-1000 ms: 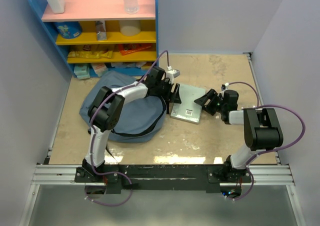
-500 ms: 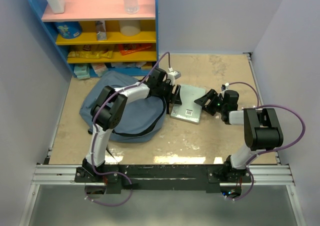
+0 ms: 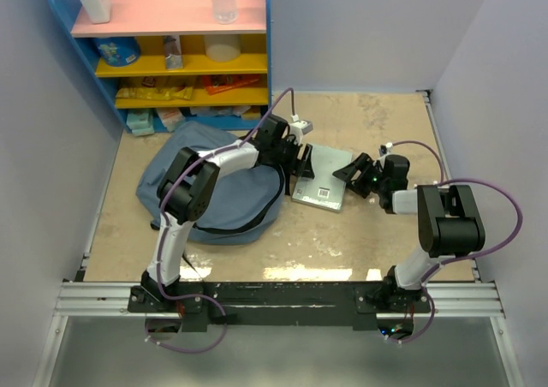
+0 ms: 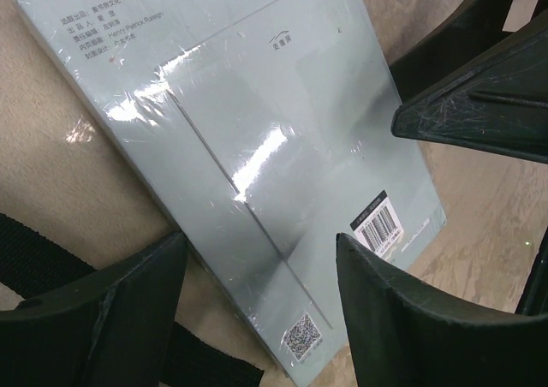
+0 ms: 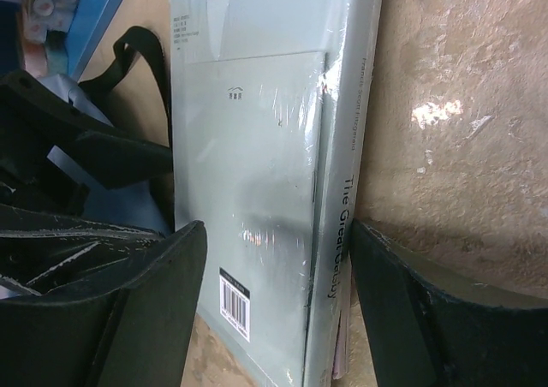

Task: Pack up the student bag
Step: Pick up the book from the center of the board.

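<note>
Top view: the bag (image 3: pixel 231 199) lies on the tabletop at 9 o'clock of centre. The book (image 3: pixel 324 177) lies flat just beside it at 3 o'clock, not yet packed.

Left wrist: the left pincer (image 4: pixel 257 318) is spread over the book's corner, gripping nothing.

Right wrist: the right pincer (image 5: pixel 278 301) is likewise spread astride the spine edge.

By my judgement, the packing is all ahead.

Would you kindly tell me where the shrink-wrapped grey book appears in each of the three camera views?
Top external: the book lies flat mid-picture, just right of the student bag.
Left wrist: the book fills the middle, running from upper left to lower right.
Right wrist: the book runs down the centre, spine on its right.
Shared landmark: the white barcode label near one corner of its cover.
</note>
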Motion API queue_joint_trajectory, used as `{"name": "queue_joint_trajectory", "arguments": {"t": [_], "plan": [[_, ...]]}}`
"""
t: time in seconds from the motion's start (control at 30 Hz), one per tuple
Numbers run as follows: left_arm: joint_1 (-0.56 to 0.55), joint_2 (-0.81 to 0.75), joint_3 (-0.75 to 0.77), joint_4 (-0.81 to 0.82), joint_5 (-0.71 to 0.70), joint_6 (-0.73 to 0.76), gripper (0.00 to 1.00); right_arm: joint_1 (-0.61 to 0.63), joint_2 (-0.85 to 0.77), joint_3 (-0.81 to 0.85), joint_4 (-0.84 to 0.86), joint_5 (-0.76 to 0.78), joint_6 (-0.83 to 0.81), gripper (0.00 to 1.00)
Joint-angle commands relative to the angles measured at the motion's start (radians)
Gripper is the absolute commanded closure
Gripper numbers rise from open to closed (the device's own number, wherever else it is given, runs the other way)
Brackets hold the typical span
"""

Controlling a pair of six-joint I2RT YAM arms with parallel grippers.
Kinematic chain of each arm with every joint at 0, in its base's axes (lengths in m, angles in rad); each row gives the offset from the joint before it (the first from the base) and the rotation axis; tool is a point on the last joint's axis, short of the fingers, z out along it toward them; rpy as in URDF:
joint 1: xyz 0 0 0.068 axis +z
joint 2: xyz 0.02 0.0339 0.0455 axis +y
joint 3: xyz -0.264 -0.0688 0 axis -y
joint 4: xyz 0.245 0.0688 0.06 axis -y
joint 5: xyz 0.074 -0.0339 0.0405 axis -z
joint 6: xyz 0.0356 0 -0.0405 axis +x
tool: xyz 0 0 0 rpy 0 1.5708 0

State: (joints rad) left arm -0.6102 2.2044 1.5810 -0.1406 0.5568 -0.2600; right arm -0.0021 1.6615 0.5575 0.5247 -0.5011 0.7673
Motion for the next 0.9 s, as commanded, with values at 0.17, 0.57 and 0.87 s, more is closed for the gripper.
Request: {"name": "queue_joint_trajectory", "arguments": {"t": [0.17,0.57,0.87], "plan": [[-0.078,-0.002,0.076,0.007,0.042,-0.013,0.26,0.004,0.041,-0.048,-0.089,-0.002,-0.008,0.28],[-0.135,0.029,0.157,0.013,0.083,-0.044,0.26,-0.033,0.063,-0.103,0.015,-0.054,0.043,0.29],[-0.071,-0.044,0.088,-0.030,0.078,-0.004,0.26,-0.039,0.026,-0.125,-0.005,-0.031,0.038,0.30]]}}
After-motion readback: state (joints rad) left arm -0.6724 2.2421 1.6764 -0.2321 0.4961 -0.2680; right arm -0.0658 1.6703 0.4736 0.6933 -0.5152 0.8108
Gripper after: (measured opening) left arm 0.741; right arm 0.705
